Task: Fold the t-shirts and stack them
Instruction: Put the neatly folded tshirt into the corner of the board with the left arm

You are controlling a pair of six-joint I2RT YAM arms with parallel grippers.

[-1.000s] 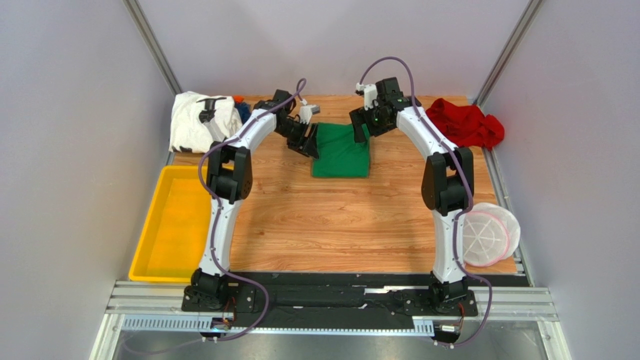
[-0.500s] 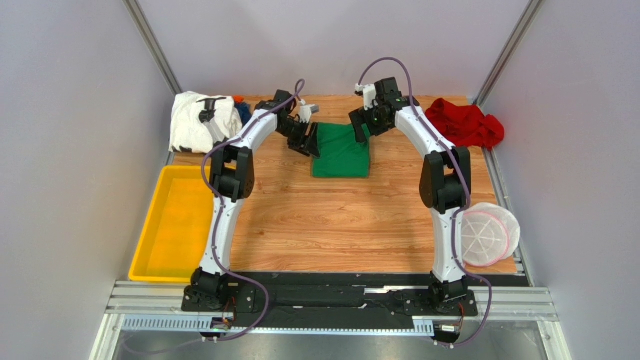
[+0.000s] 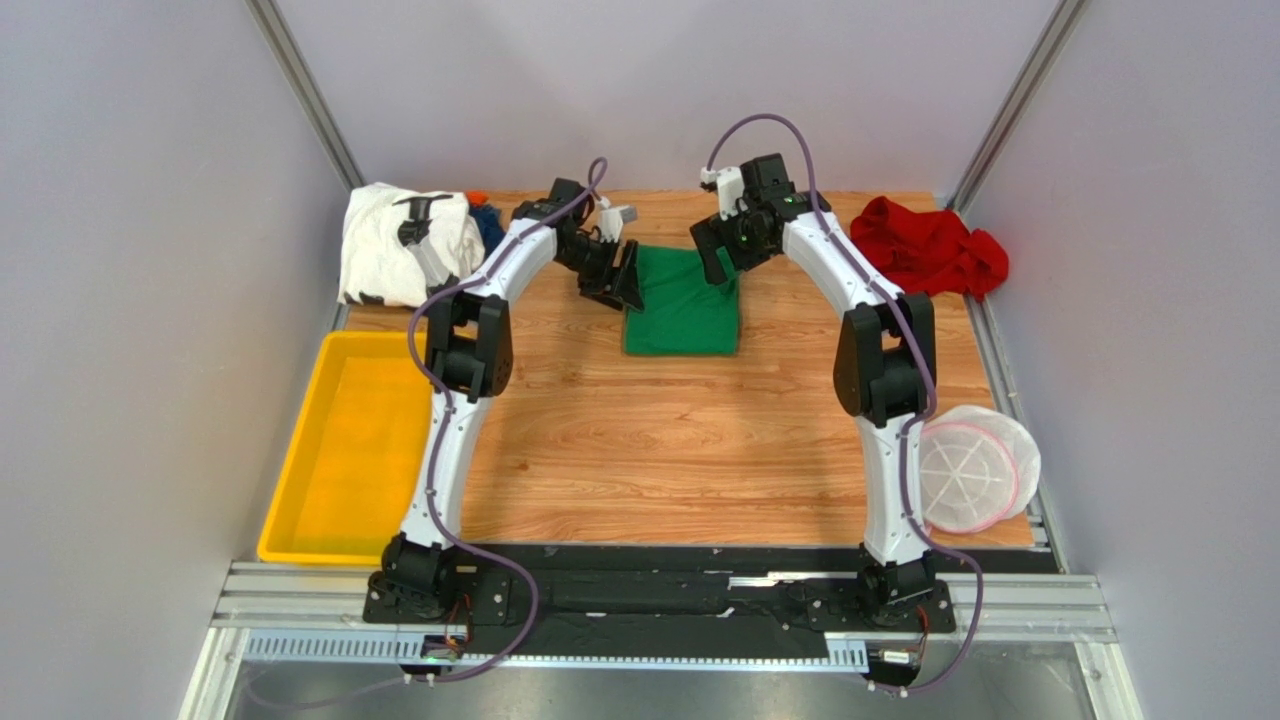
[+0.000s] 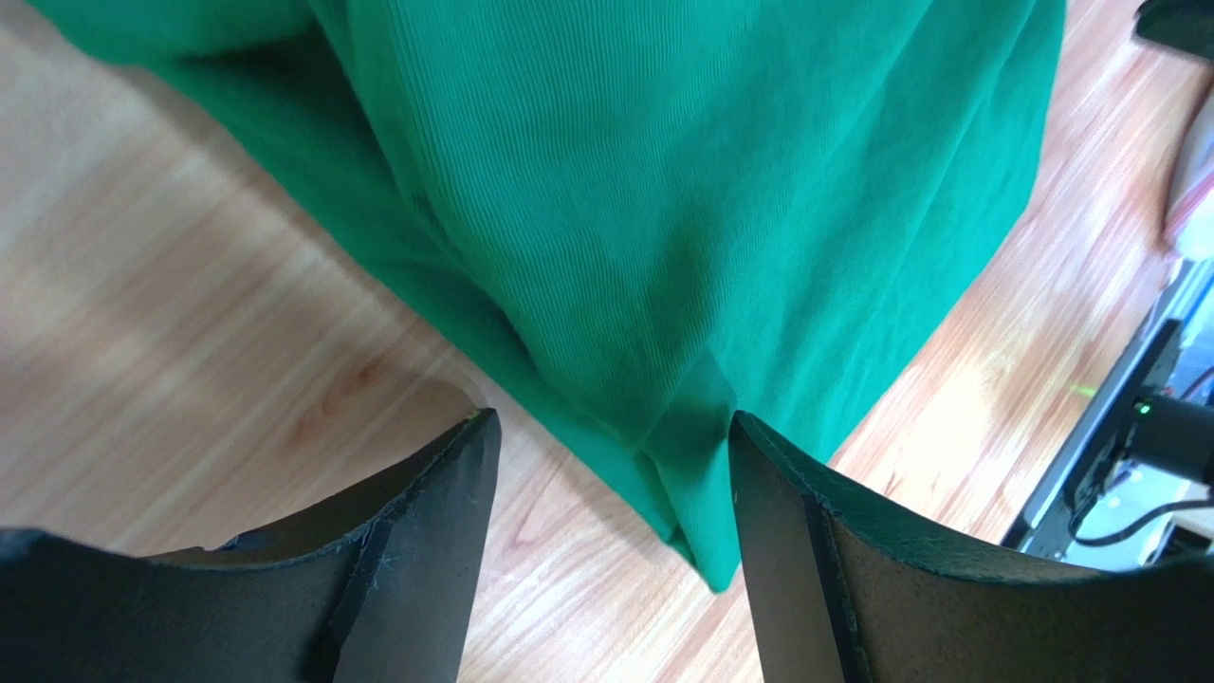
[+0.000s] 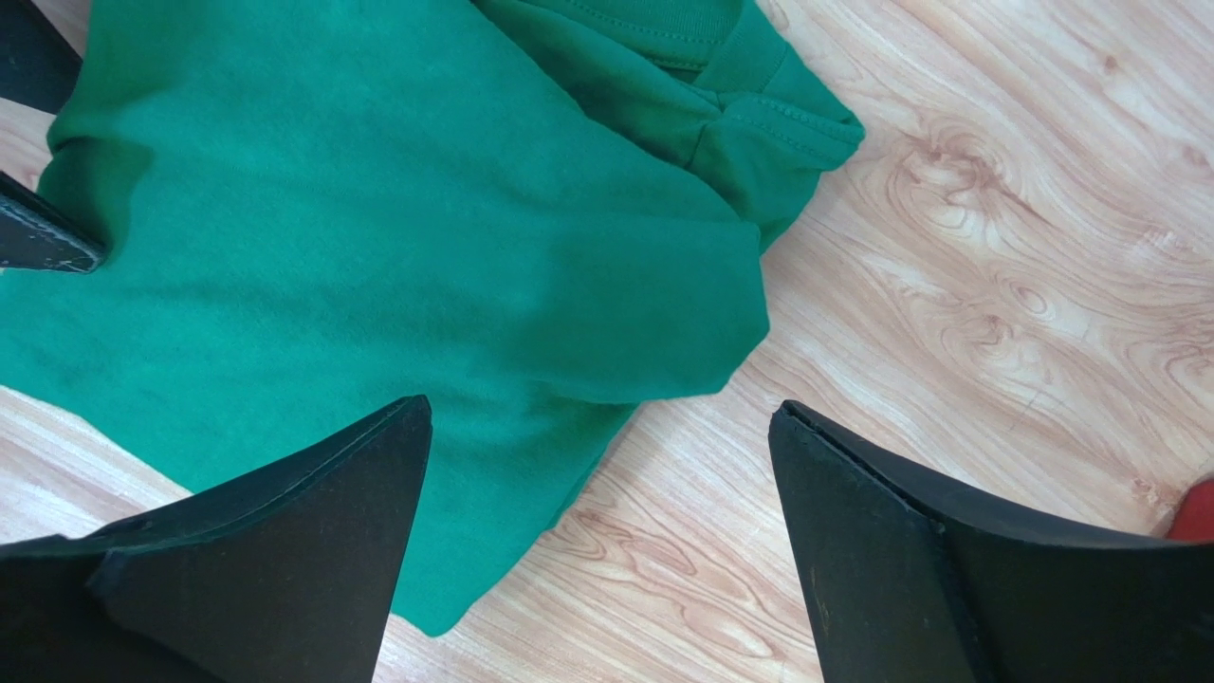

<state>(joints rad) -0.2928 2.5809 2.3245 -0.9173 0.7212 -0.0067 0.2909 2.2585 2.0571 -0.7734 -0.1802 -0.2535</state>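
Tray (image 3: 349, 450) left, basket (image 3: 980, 477) right; green shirt (image 3: 684, 308) on table (image 3: 676, 435), seemingly folded

The left arm (image 3: 445, 435) and right arm (image 3: 899, 450) have white shells, black joints and bases (image 3: 428, 588), and a looping purple cable (image 3: 759, 119) each. The left tool (image 4: 613, 427) and right tool (image 5: 599, 413) have matte black wedge fingers (image 4: 413, 548).
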